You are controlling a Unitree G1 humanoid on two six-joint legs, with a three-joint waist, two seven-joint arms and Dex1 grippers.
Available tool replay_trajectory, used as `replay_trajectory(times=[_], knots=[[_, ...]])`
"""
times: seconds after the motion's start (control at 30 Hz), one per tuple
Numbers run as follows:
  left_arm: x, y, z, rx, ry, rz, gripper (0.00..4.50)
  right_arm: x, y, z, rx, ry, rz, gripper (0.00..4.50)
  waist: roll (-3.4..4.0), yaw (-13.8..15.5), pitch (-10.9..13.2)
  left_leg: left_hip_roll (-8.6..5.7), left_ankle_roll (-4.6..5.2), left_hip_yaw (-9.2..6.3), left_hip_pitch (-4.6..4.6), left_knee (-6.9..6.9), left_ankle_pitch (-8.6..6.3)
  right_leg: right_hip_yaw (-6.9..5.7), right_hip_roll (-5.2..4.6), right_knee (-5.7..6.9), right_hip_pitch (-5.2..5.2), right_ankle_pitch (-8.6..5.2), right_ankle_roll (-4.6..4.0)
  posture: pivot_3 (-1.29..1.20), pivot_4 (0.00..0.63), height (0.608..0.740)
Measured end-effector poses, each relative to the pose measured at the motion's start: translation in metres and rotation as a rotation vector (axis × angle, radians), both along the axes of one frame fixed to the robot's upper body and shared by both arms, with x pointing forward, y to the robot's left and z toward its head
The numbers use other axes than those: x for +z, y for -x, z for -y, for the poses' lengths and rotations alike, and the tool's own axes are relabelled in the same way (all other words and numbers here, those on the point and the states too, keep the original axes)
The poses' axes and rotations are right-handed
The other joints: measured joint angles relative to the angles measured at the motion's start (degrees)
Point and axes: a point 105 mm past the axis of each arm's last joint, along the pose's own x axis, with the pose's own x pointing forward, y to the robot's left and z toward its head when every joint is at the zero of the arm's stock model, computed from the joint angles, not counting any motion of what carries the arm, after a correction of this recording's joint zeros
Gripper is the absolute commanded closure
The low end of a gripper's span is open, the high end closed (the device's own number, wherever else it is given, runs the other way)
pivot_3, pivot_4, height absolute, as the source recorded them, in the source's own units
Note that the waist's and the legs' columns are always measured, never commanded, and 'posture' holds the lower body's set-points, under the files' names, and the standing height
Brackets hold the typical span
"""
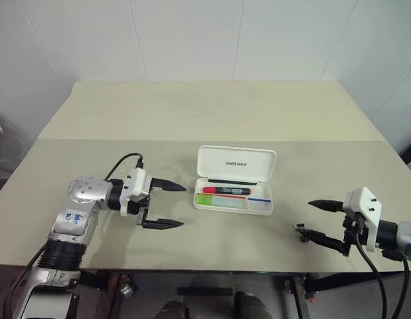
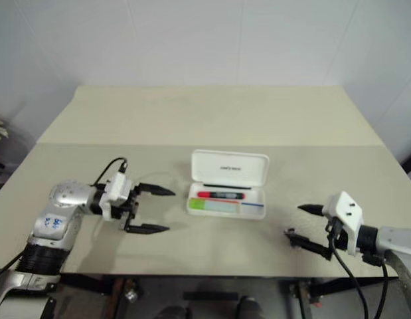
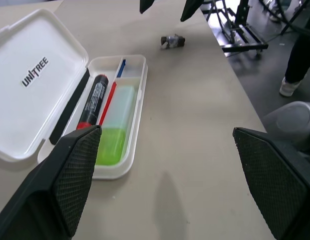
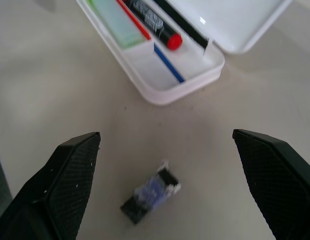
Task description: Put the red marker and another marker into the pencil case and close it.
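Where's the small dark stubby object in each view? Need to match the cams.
Left eye: small dark stubby object on the table near the front edge, by the right gripper.
Right eye: same spot.
Left wrist: beyond the case, near the table edge.
Right wrist: between the fingers, short of the case.
Shared landmark: the open pencil case.

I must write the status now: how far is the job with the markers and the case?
Done: the red marker and the green highlighter lie inside the pencil case. In hand: nothing; the left gripper and right gripper are open and apart from it. Left: the lid stands open, so the case needs closing.
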Motion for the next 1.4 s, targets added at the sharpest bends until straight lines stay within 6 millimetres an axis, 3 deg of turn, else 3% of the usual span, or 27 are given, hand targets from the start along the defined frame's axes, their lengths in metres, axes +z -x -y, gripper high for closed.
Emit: replay_trajectory(times=[0.2,0.5,0.73,0.83,1.13,1.17,1.4], knots=[[-0.003,0.0,0.0,0.015,0.008,0.0,0.02,-0.007,0.002,0.006,-0.062,-0.002,-0.021,0.0,-0.01,-0.1,-0.01,0.02,0.0,-0.01,0.02,-0.02,0.0,-0.01,0.01,0.0,0.0,0.0,0.0,0.0,0.15,0.74],[-0.002,0.0,0.001,0.008,0.008,0.003,0.02,-0.047,-0.004,-0.002,-0.26,-0.092,-0.063,0.0,-0.02,-0.12,-0.02,0.02,0.0,-0.01,0.02,-0.03,0.0,0.0,0.01,0.0,-0.01,0.02,-0.02,0.0,0.15,0.74],[0.003,-0.002,0.002,0.006,0.006,0.02,0.02,-0.053,-0.006,-0.006,-0.369,-0.117,-0.016,0.0,-0.02,-0.16,-0.02,0.02,-0.01,-0.01,0.04,-0.03,0.0,0.0,0.02,0.02,0.0,0.02,-0.03,0.0,0.15,0.74],[0.003,-0.002,0.002,0.006,0.006,0.022,0.0,-0.054,-0.005,-0.006,-0.416,-0.137,-0.002,0.67,-0.02,-0.16,-0.02,0.02,-0.01,-0.02,0.04,-0.03,0.0,0.0,0.02,0.02,0.0,0.03,-0.03,0.0,0.15,0.74],[0.005,-0.006,0.0,0.018,0.01,0.024,0.0,-0.056,0.008,-0.013,-0.475,-0.163,0.001,3.92,-0.02,-0.14,-0.02,0.01,-0.01,-0.03,0.04,-0.04,0.0,0.01,0.03,0.02,0.0,0.03,-0.04,0.0,0.15,0.74],[0.005,-0.007,0.0,0.019,0.011,0.027,0.0,-0.055,0.008,-0.013,-0.477,-0.162,0.003,4.12,-0.02,-0.15,-0.02,0.01,0.0,-0.03,0.04,-0.04,0.0,0.01,0.03,0.02,0.0,0.03,-0.04,0.0,0.15,0.74],[0.007,-0.008,0.002,0.027,0.019,0.043,0.0,-0.041,-0.002,-0.018,-0.417,-0.17,0.05,4.12,-0.02,-0.45,-0.02,0.03,0.0,0.01,0.08,-0.06,0.0,0.02,0.04,0.02,0.0,0.03,-0.05,0.0,0.15,0.74]])
